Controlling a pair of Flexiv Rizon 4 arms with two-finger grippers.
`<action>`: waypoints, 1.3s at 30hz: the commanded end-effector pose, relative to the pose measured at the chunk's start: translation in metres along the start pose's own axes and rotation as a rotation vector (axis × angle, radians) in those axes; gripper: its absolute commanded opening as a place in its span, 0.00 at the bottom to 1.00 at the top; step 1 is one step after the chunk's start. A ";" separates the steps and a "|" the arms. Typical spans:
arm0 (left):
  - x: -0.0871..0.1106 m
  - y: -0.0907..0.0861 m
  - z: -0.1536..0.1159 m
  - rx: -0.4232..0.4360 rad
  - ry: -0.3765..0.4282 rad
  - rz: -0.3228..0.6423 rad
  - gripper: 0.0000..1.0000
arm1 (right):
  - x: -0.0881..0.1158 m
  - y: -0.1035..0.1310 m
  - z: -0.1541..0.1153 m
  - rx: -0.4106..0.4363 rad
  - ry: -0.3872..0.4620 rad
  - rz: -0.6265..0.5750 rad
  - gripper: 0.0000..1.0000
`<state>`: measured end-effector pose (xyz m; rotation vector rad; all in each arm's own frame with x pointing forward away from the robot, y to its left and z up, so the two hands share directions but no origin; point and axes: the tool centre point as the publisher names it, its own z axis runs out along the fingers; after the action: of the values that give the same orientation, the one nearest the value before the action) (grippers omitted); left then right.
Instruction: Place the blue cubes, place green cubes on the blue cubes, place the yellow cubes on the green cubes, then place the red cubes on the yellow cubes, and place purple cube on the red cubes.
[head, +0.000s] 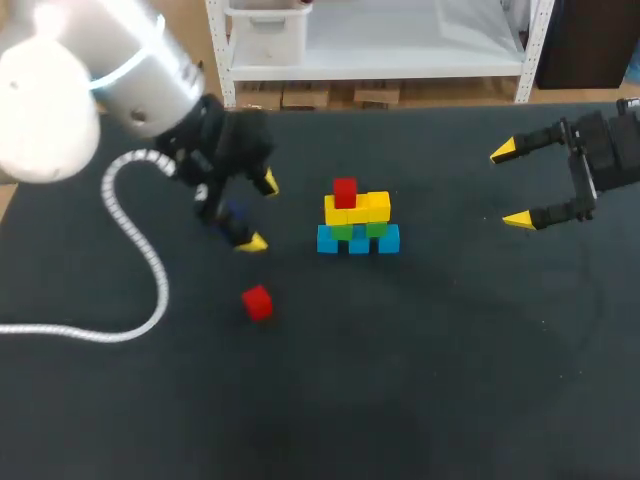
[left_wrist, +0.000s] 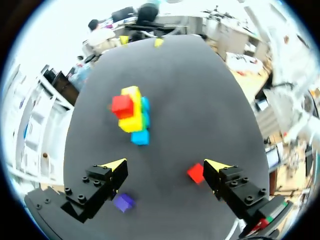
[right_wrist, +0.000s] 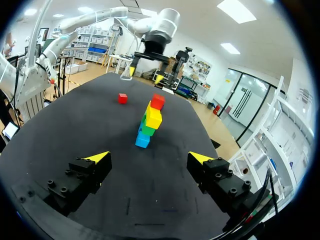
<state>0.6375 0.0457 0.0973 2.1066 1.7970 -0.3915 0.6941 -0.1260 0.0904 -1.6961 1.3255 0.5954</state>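
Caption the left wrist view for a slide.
Open left gripper over a purple cube and a loose red cube, the part-built cube stack ahead.

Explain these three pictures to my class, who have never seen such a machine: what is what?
This is a two-armed robot at a black table. One picture looks down from above; the other two come from cameras on each wrist. The left gripper and right gripper are open pincers with yellow tips, holding nothing. In the middle stands a cube stack: blue, green, yellow, one red on top. A loose red cube and a purple cube lie near the left gripper.
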 end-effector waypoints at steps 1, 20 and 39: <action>0.016 -0.031 0.000 0.039 -0.006 0.206 1.00 | 0.000 0.000 0.000 0.000 0.001 0.001 1.00; 0.031 -0.032 0.046 0.352 0.063 0.706 1.00 | 0.000 0.000 0.000 0.000 0.001 0.001 1.00; 0.041 -0.048 0.079 0.420 0.069 0.708 0.50 | 0.000 0.000 0.000 0.000 0.001 0.001 1.00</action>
<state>0.5971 0.0571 0.0073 2.8740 0.9337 -0.5231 0.6942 -0.1261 0.0904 -1.6960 1.3255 0.5953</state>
